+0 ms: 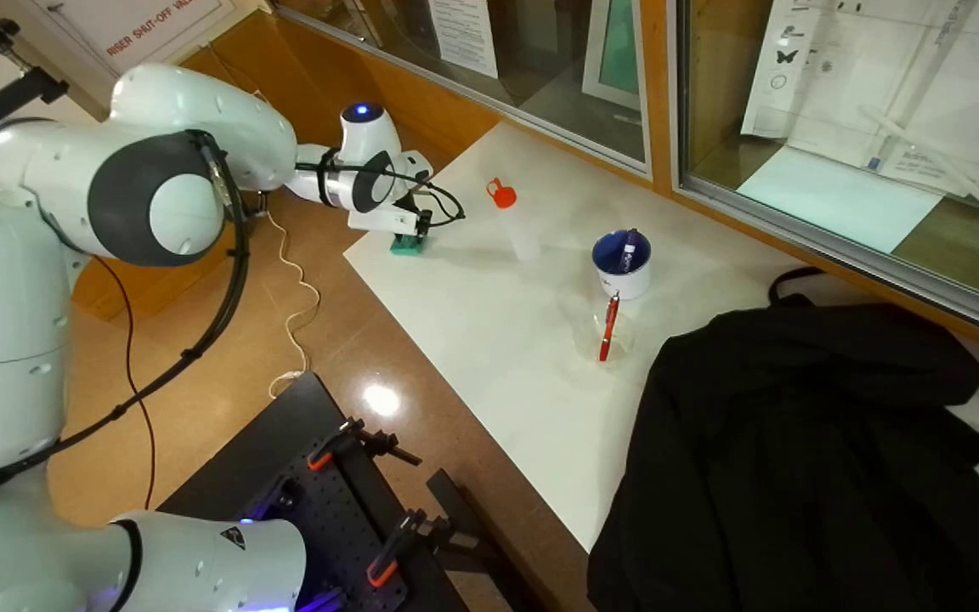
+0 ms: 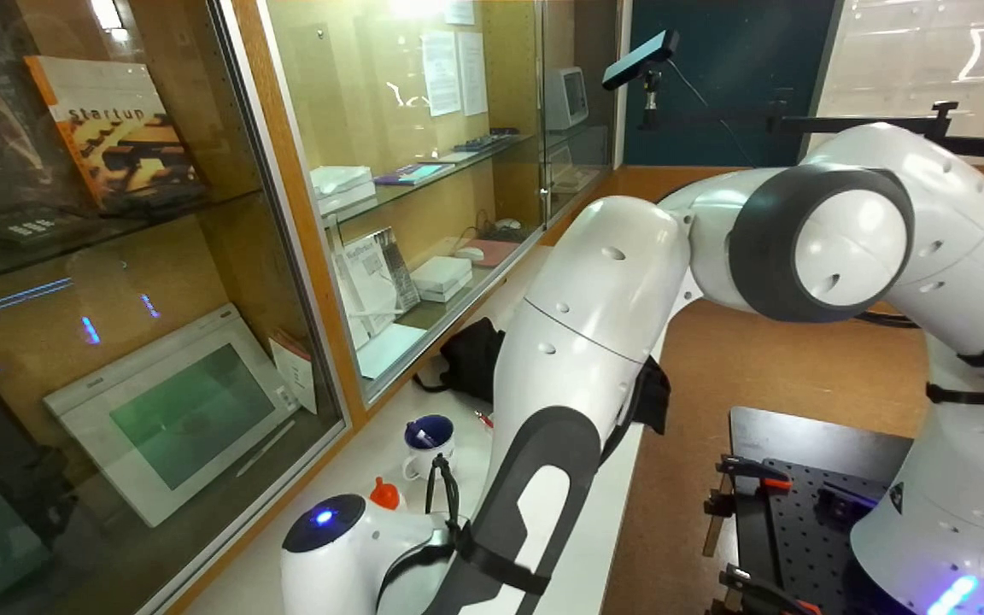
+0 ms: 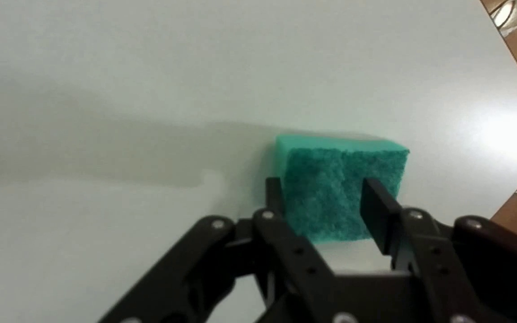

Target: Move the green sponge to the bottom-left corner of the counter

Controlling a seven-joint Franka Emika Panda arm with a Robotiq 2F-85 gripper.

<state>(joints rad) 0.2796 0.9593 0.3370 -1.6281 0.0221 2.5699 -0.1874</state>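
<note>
The green sponge [image 1: 405,246] lies flat on the cream-white counter [image 1: 489,340], close to one corner, in an exterior view. In the wrist view the sponge [image 3: 330,193] shows its dark scrubbing face up, with counter edges [image 3: 510,197] nearby at the right. My gripper [image 3: 322,186] is open above the sponge. Its left finger is along the sponge's left side and its right finger overlaps the sponge's face; I cannot tell whether they touch it. The gripper [image 1: 423,228] is over the sponge in an exterior view. In the exterior view with the counter [image 2: 607,521] behind the arm, sponge and gripper are hidden.
A clear bottle with a red-orange cap [image 1: 502,195] stands near the gripper. A white mug with blue inside [image 1: 632,280] holds a marker. A red pen [image 1: 609,327] stands in a clear cup. A black jacket [image 1: 795,450] covers the far end. A glass cabinet [image 1: 540,127] borders the counter.
</note>
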